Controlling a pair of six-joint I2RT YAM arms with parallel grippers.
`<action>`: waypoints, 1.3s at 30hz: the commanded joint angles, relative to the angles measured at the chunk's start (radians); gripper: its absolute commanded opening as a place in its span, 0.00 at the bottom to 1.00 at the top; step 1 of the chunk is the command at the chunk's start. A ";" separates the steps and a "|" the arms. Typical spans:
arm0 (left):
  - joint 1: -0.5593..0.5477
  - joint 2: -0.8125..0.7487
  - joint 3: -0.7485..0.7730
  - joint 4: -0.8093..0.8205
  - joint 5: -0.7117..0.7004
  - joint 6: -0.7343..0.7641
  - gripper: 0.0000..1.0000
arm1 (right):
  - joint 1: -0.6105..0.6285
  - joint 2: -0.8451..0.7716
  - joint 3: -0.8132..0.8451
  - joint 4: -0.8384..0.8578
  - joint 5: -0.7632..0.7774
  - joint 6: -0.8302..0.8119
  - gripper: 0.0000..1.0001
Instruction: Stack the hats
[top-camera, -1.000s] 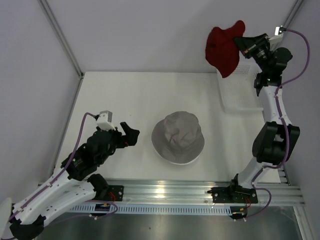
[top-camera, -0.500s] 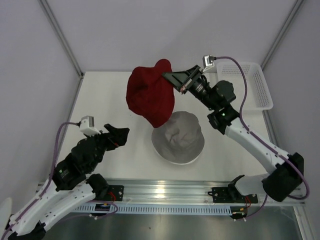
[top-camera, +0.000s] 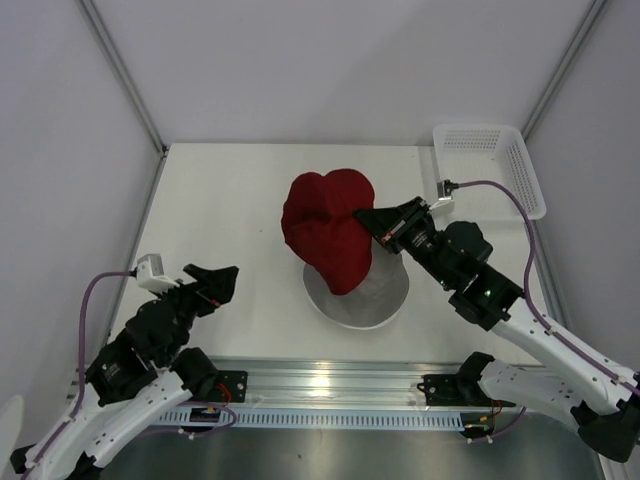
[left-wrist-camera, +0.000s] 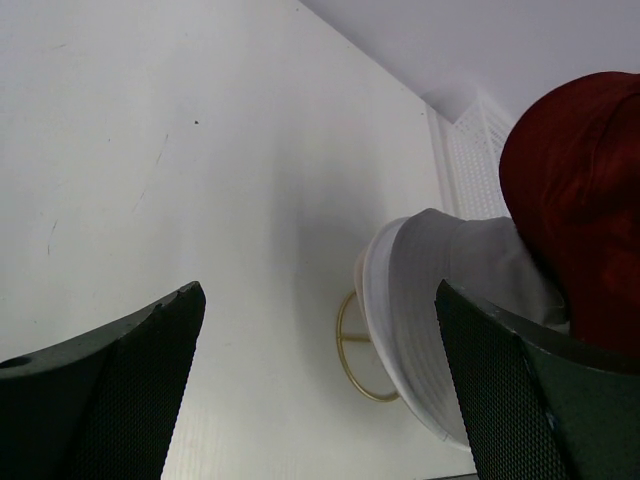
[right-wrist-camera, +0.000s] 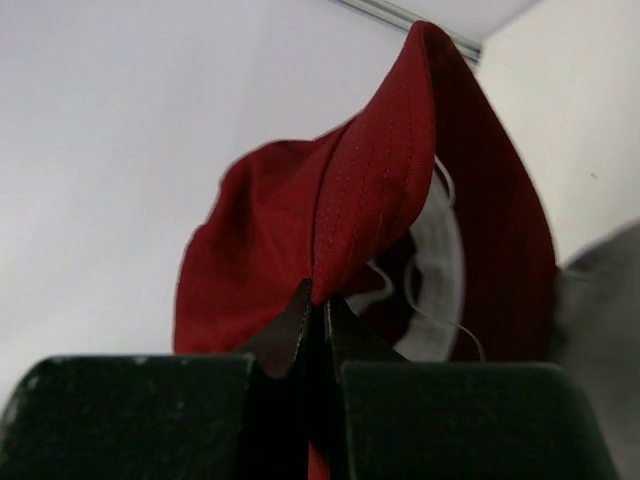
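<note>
The dark red hat hangs from its brim in my right gripper, right over the grey hat, hiding most of it. In the right wrist view the jaws are pinched shut on a fold of the red hat's brim, with the grey hat at the right edge. My left gripper is open and empty, left of the hats. In the left wrist view the grey hat sits on a gold stand's ring base, a paler brim under it, the red hat above. No separate beige or white hat shows.
A white slatted basket stands at the back right corner, also in the left wrist view. Frame posts rise at the back left and back right. The metal rail with both arm bases runs along the near edge.
My right arm has swung the red hat from above the basket leftward and down to above the grey hat. My left arm has drawn back toward the near left.
</note>
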 joint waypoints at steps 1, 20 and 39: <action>0.008 0.073 0.025 0.001 0.016 0.019 1.00 | 0.010 -0.029 -0.062 -0.004 0.053 0.095 0.00; 0.008 0.092 -0.006 0.042 0.004 0.008 1.00 | 0.133 0.213 0.050 0.275 0.102 0.095 0.00; 0.008 0.032 -0.017 0.002 -0.031 0.006 1.00 | 0.192 0.276 0.105 0.248 0.199 -0.003 0.00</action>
